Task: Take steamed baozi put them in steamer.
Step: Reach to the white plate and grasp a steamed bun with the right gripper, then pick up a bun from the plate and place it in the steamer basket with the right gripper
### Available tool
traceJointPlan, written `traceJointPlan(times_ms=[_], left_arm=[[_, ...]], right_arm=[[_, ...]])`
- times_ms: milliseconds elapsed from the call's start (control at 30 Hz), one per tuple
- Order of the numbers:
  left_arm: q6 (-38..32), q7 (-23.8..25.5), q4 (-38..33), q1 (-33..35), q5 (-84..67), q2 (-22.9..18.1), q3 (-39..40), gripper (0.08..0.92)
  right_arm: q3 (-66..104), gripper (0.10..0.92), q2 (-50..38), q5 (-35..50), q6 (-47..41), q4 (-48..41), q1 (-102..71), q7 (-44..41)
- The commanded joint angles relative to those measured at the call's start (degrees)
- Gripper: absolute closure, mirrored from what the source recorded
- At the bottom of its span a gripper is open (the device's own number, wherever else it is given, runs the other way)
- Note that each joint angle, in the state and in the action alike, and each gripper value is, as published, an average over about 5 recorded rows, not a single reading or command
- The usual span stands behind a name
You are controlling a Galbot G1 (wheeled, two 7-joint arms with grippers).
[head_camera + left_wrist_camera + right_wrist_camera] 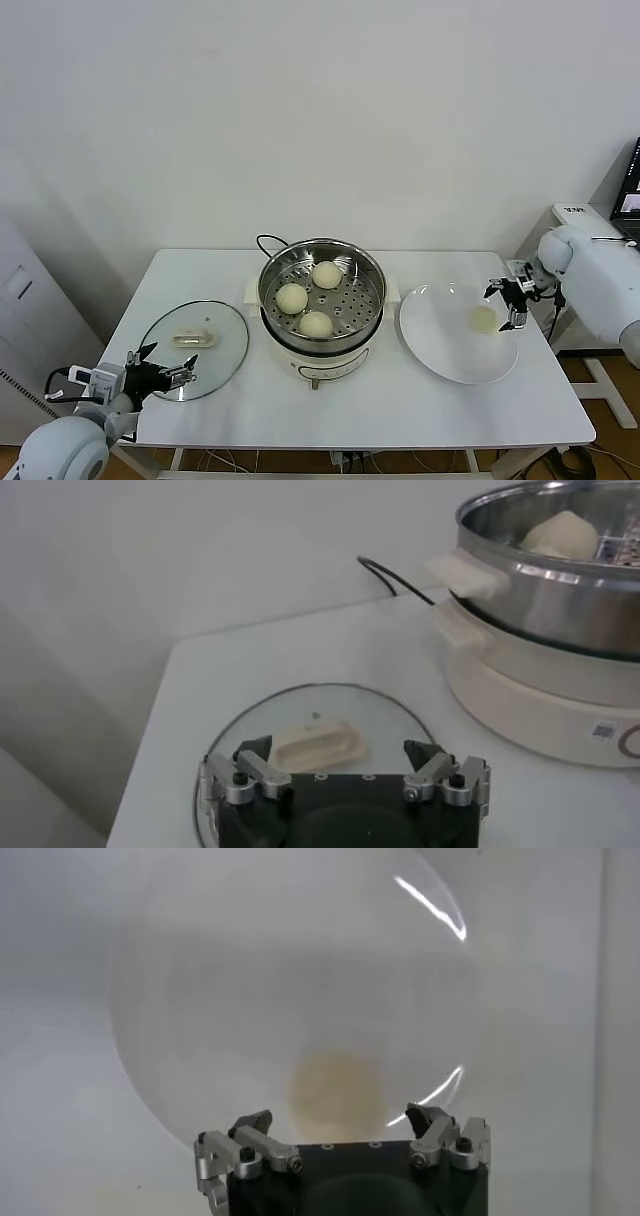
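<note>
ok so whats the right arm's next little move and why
Probably lower the open right gripper around the last baozi on the plate and close. Three buns already sit in the steamer, and the fingers hover just above this one.

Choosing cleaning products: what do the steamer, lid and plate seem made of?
Steamer: likely stainless steel, shiny, mirror-like wall, perforated floor.
Lid: seemingly clear glass, table shows through; cream handle, probably plastic.
Plate: glossy white, ceramic or plastic, unclear.
</note>
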Motion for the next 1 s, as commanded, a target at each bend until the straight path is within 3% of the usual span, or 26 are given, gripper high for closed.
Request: traceJointPlan(times_ms=[33, 300, 667, 867, 1000], left_arm=[[-0.1, 0.1, 0.1, -0.2, 0.0, 0.0, 0.5, 0.177], [-0.1, 0.1, 0.0, -0.2, 0.2, 0.0, 0.8, 0.177], [-0.2, 0.1, -0.4, -0.1, 0.3, 0.0, 1.0, 0.177], [0.1, -0.1, -0.9, 0.4, 0.3, 0.0, 0.6, 0.177], [0.5, -0.3, -1.2, 1.0, 0.6, -0.1, 0.3, 0.177]], right_arm=[[5.7, 0.203, 0.7, -4.3, 0.0, -1.5, -4.4, 3.4], [8.2, 0.281, 1.8, -4.4, -1.3, -2.6, -5.1, 5.6], [7.2, 0.481, 1.9, 0.4, -3.3, -1.7, -4.6, 5.3], [2.3, 0.539, 0.0, 4.9, -4.7, 2.2, -2.3, 3.5], [-7.8, 0.541, -4.4, 13.4, -7.6, 10.3, 3.7, 2.3]])
